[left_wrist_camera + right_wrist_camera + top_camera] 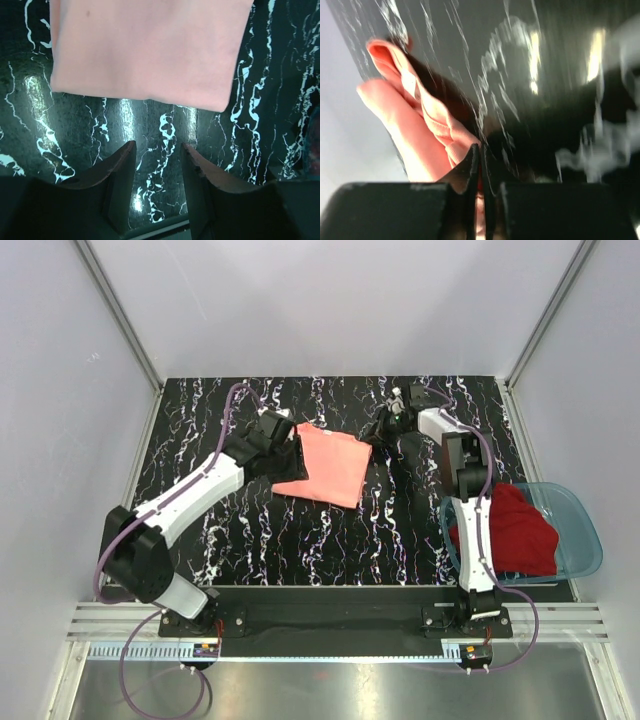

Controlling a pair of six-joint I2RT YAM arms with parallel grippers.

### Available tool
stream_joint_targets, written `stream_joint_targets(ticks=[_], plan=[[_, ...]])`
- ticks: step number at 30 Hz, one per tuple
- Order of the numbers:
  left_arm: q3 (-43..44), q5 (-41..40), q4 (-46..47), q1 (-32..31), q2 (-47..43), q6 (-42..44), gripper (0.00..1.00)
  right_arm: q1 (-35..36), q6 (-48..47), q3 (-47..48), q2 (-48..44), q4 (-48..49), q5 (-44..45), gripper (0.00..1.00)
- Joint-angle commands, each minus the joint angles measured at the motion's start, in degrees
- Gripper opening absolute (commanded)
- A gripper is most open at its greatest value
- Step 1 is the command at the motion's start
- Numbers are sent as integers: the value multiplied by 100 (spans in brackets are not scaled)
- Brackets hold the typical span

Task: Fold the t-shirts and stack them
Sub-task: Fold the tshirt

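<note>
The salmon-pink t-shirt point(325, 465) lies folded into a flat rectangle on the black marbled table. My left gripper point(285, 445) is at its left edge; in the left wrist view it point(157, 147) is open and empty, with the shirt's edge point(150, 50) just beyond the fingertips. My right gripper point(378, 430) is at the shirt's far right corner. In the right wrist view it point(480, 150) is shut, with a thin strip of pink cloth point(415, 130) between the jaws. The dark red t-shirt point(515, 530) lies crumpled in the basin.
The translucent blue plastic basin point(585, 530) stands at the table's right front, beside the right arm's base. The table point(300, 540) is walled by pale panels at the back and both sides.
</note>
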State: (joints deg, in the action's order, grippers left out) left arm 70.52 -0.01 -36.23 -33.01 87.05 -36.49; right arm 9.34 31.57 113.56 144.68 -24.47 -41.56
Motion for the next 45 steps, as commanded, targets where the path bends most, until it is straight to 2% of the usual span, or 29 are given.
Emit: stream_joint_targets(ticks=[1, 3, 7, 9, 12, 15, 16, 18, 20, 21, 24, 32, 36, 45], plan=[[506, -148, -463, -12, -407, 63, 48, 32, -99, -1070, -967, 186, 123, 6], [759, -183, -814, -3, -381, 116, 48, 85, 50, -1815, -1441, 328, 157, 0], [1095, -157, -1176, 6, -276, 309, 48, 427, 411, -3206, -2337, 803, 174, 0], [1200, -87, -1264, 6, -206, 370, 48, 847, 742, -3968, -2891, 803, 437, 0], [1297, 150, -1395, 6, -13, 467, 50, 1567, 1576, -5110, -3619, 1520, 518, 0], [1271, 361, -1466, -3, 285, 432, 53, 2078, 2018, -5816, -4235, 1848, 623, 4], [1245, 396, -1466, -3, 374, 337, 53, 2106, 2037, -5914, -4377, 1823, 623, 7], [1262, 362, -1457, -99, 558, 257, 54, 2089, 1819, -6055, -4781, 1343, 815, 25], [1385, 178, -1588, -214, 708, 204, 54, 2054, 1433, -5977, -5001, 867, 1061, 35], [1542, 81, -1624, -379, 787, 204, 55, 2045, 1039, -5838, -5150, 404, 1193, 51], [1824, -515, -1773, -783, 1086, 265, 55, 1896, 728, -5801, -5353, 31, 1458, 65], [2290, -1956, -2125, -1803, 2166, 564, 58, 1483, 1376, -6810, -5346, 1275, 589, 67], [2370, -2493, -2266, -2007, 2483, 503, 59, 1465, 1808, -7312, -5293, 1989, 360, 68], [2414, -2891, -2292, -2200, 3020, 564, 57, 1465, 2213, -7814, -5354, 2736, 315, 68]])
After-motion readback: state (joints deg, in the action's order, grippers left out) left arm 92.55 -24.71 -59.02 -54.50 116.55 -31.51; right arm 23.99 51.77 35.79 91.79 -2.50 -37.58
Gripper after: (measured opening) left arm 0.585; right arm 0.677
